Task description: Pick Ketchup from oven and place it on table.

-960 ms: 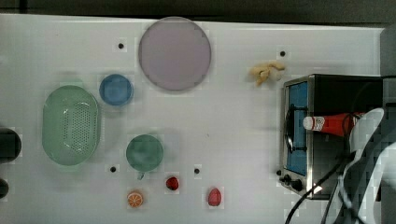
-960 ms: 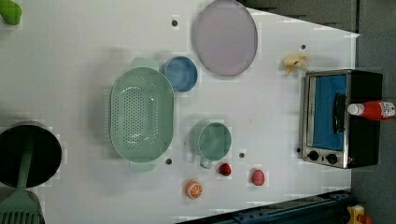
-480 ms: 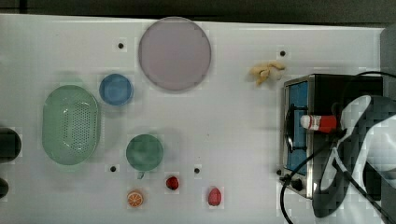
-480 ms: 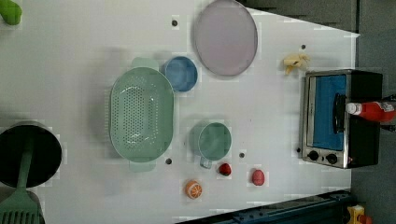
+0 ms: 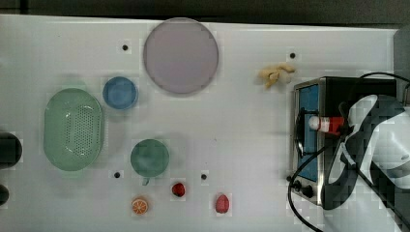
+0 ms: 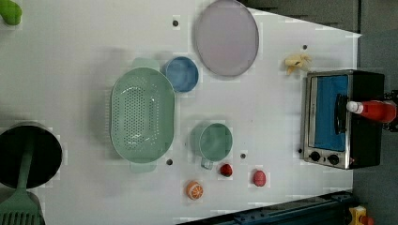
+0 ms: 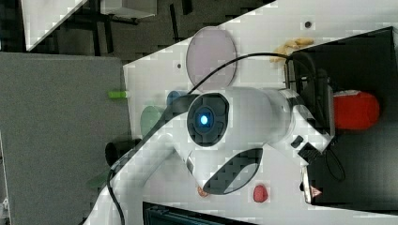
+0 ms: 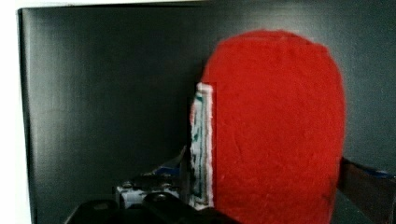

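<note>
The ketchup (image 5: 329, 123) lies on its side on top of the oven (image 5: 329, 87), white cap toward the glass door, at the top view's right end of the table (image 5: 232, 121). The arm (image 5: 372, 145) reaches over the oven's top, and its gripper (image 7: 328, 110) is spread wide around the bottle's red body, not clamped on it.

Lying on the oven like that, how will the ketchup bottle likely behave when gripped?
The ketchup lies on its side atop the oven, so its rounded body may roll if nudged. Looking like soft plush fabric, it probably flexes and slips somewhat.
</note>
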Controlling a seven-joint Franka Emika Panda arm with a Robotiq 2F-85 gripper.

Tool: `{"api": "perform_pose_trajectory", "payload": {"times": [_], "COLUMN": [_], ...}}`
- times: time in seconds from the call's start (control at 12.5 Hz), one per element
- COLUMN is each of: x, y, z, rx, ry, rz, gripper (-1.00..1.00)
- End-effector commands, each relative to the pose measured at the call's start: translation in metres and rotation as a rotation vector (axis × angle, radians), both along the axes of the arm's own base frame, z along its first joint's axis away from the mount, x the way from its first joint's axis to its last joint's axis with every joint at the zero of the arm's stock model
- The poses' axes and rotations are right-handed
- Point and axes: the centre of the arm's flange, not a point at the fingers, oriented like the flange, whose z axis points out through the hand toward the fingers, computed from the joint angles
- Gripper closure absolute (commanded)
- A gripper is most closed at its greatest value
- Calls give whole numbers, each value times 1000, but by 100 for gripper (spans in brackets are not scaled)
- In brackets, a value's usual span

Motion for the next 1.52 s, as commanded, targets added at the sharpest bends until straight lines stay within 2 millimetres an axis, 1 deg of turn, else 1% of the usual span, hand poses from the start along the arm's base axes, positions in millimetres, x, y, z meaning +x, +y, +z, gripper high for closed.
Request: {"api": "perform_pose_trajectory", "payload": {"times": [0.08, 0.16, 0.32, 0.4, 0.56, 0.64, 0.72, 0.8, 0.88, 1.04, 1.12, 1.28, 1.36, 1.52], "x": [-9, -8, -5, -1, 13, 21, 30, 38, 47, 63, 67, 74, 78, 85], "y": [-10, -9, -10, -10, -3, 4, 17, 35, 57, 113, 141, 195, 221, 273], "z": [12, 15, 24, 36, 73, 94, 113, 130, 145, 171, 180, 194, 198, 196], "rx": [-7, -10, -20, -33, -64, -83, -94, -86, -62, 9, 42, 99, 121, 163], "ry": [-11, -16, -29, -45, -94, -104, -97, -89, -84, -71, -61, -42, -32, 0], "rz": [15, 19, 23, 32, 81, 137, 205, 265, 306, 395, 440, 529, 573, 655], "gripper": [-43, -24, -24, -24, -24, -24, -24, -24, -24, -24, -24, -24, -24, -24]}}
